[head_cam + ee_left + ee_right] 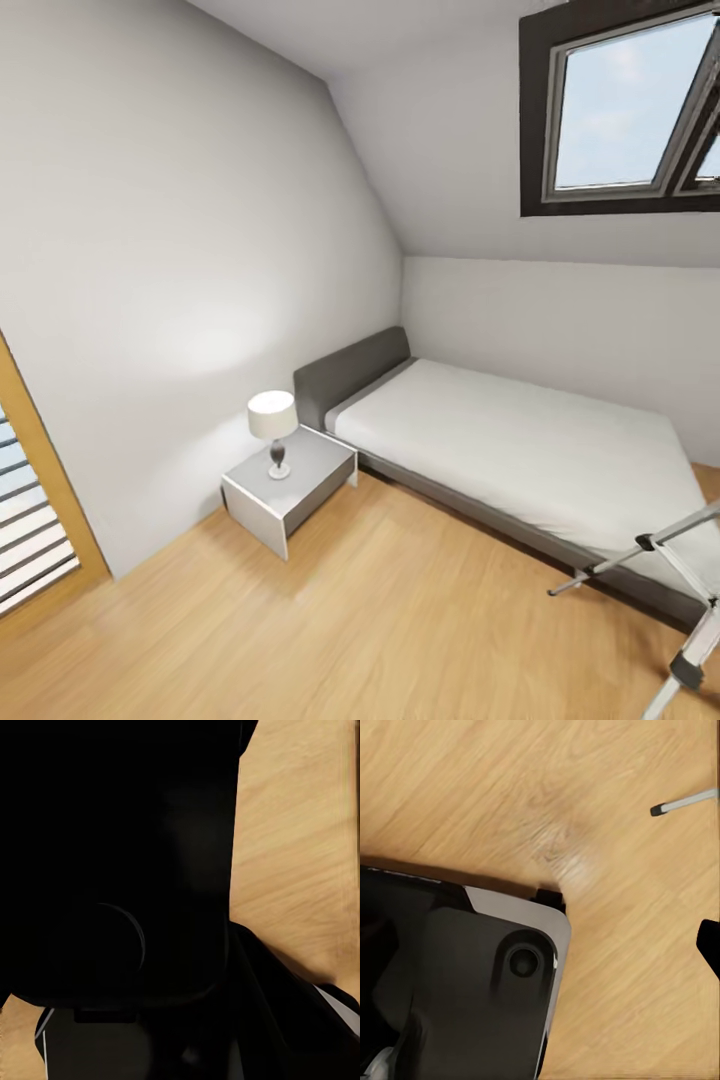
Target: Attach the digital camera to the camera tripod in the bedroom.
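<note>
The camera tripod (648,544) shows in part at the lower right of the head view, in front of the bed's foot corner, with silver legs, black joints and a thin leg pointing left. One silver leg tip with a black foot (682,802) lies over the wood floor in the right wrist view. In the left wrist view a black bulk with a round form (112,937) sits very close to the lens; I cannot tell whether it is the digital camera. Finger positions are not readable in either wrist view.
This is the bedroom: a grey bed with a white mattress (520,440) stands along the far wall, and a grey nightstand (290,490) with a white lamp (273,420) is beside it. A slatted door (30,520) is at the left. My dark base (457,997) is over the plank floor.
</note>
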{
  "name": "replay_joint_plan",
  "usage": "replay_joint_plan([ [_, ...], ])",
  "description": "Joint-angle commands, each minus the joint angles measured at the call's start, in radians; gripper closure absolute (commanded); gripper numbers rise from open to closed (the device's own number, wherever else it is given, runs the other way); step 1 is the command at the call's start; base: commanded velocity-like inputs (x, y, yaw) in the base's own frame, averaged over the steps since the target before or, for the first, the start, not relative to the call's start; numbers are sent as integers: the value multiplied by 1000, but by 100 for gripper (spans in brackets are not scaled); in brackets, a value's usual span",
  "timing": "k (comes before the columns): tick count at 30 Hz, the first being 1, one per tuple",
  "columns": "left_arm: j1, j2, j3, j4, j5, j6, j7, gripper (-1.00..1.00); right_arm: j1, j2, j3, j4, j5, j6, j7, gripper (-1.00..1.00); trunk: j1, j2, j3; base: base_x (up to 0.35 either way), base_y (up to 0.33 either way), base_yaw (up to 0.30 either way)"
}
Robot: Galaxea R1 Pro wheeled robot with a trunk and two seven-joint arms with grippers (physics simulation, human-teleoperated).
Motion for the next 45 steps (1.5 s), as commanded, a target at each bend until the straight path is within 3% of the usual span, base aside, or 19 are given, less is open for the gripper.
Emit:
replay_joint_plan([
  [1, -1, 0, -9, -1, 4, 4, 4, 100, -2, -1, -8, 3, 8, -2, 1, -100, 0, -2, -2, 0, 0, -287],
  [21, -1, 0, -9, -1, 4, 4, 4, 100, 6, -1, -11, 3, 7, 26, 3, -100, 0, -2, -2, 26, 22, -287],
  [45, -1, 0, -9, 0, 4, 5, 4, 100, 6, -2, -12, 3, 7, 19, 3, -100, 0, -2, -2, 236, 246, -291],
])
